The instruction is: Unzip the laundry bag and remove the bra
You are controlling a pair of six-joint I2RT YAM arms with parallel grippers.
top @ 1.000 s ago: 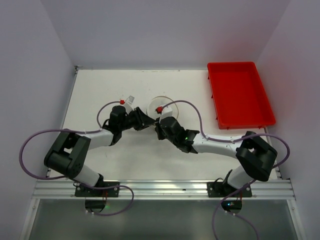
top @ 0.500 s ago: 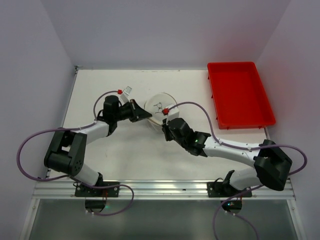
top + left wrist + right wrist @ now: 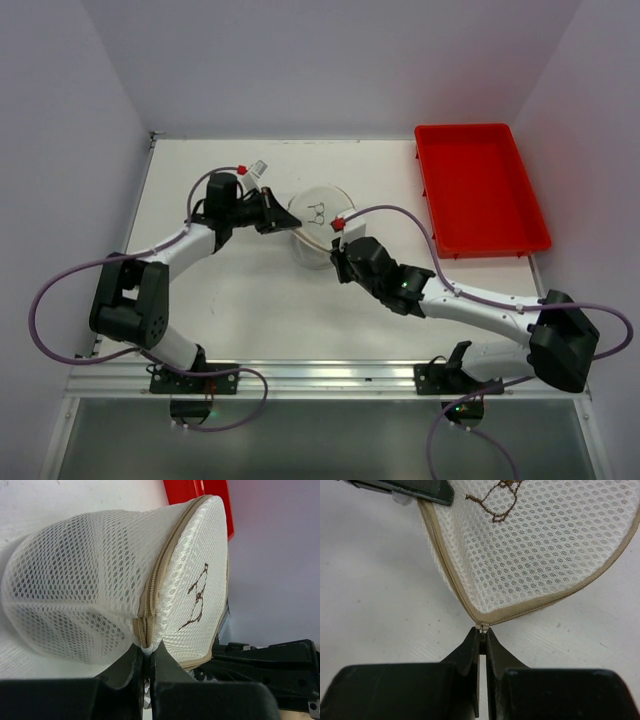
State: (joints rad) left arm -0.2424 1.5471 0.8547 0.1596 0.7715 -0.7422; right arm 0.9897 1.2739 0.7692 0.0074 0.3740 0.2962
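Observation:
The laundry bag (image 3: 320, 215) is a cream-white mesh pod with a dark print on its round lid, lying at the table's middle. My left gripper (image 3: 293, 226) is shut on the bag's left edge. In the left wrist view its jaws pinch the tan zipper seam (image 3: 152, 590) at the mesh rim (image 3: 146, 652). My right gripper (image 3: 337, 258) meets the bag's near edge. In the right wrist view it (image 3: 481, 632) is shut on the small metal zipper pull (image 3: 480, 626), with the zipper closed on both sides. The bra is out of view.
A red plastic tray (image 3: 480, 190) stands at the back right, and its corner shows behind the bag (image 3: 192, 490). White walls enclose the table on the left, back and right. The arms' cables loop over the near table.
My left gripper has closed on the bag's zipper seam and swung toward the back left. The right arm has stretched out, still holding the pull. The lid's print now faces up.

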